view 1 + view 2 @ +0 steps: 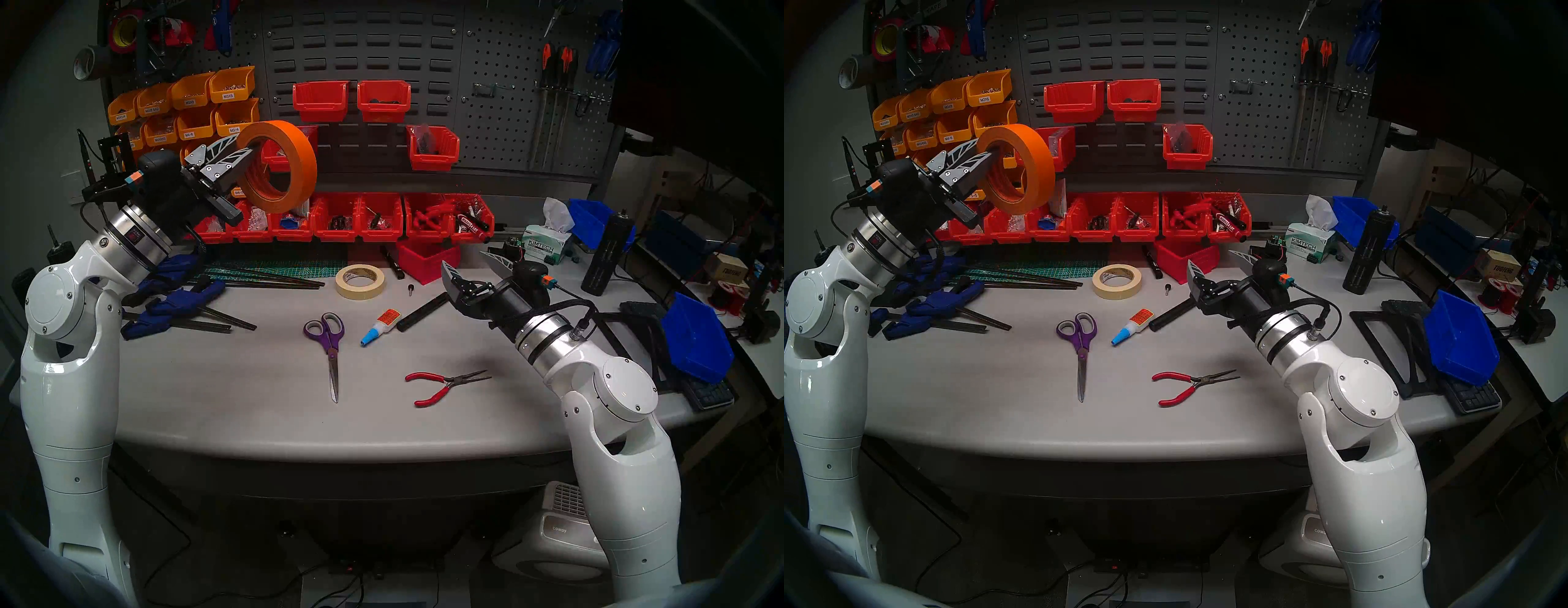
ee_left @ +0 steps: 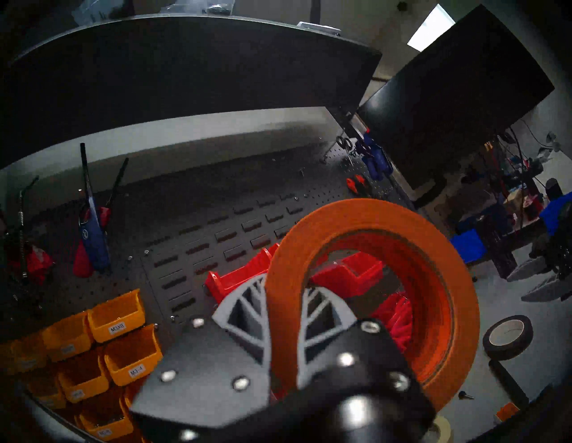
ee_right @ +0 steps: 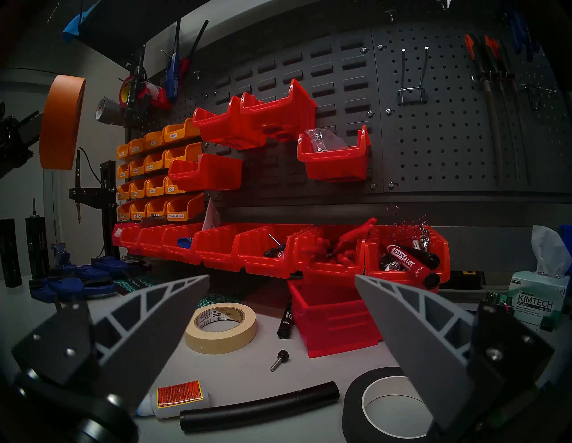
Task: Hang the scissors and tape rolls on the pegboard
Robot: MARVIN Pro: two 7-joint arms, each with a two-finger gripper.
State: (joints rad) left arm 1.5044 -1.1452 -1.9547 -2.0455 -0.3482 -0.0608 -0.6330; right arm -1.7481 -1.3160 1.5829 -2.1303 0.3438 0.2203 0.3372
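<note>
Left claw [image 1: 248,153] clamps the wide bright-orange tape roll [image 1: 292,146], raised at 10 o'clock above the grey worktop [image 1: 237,382]. Right claw [image 1: 471,261] spread, holding nothing, at 3 o'clock.

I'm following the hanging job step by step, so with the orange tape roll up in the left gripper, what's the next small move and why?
Probably carry the orange tape roll rightward toward the pegboard and its bare double hook. The left gripper is shut on the roll's rim, holding it upright above the table in front of the bins, well short of that hook.
</note>
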